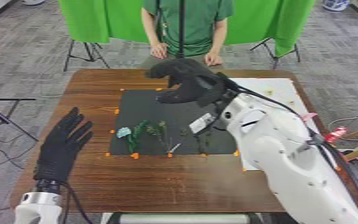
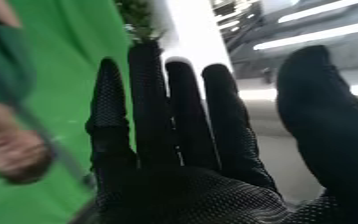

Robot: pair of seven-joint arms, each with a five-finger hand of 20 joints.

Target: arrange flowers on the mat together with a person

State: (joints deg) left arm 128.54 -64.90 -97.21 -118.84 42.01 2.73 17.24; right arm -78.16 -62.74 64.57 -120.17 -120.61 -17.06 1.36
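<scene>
My right hand [image 1: 189, 79] is over the far part of the dark mat [image 1: 140, 107] in the head view, its fingers toward the left. In the right wrist view the same hand [image 2: 193, 187] is open, fingers straight and thumb apart, with green foliage [image 2: 138, 15] beyond the fingertips; whether they touch it I cannot tell. Left of the mat, my left hand [image 1: 62, 150] is open, fingers straight and pointing away. On the mat's near part lie a light blue flower [image 1: 123, 132], a green stem [image 1: 133, 140] and several thin sprigs [image 1: 161, 131].
Orange marks [image 1: 135, 155] surround the mat on the brown table [image 1: 149, 185]. A white sheet [image 1: 285, 92] with small flowers lies along the right side, partly behind my right arm. A dark upright pole [image 1: 182, 30] stands beyond my right hand.
</scene>
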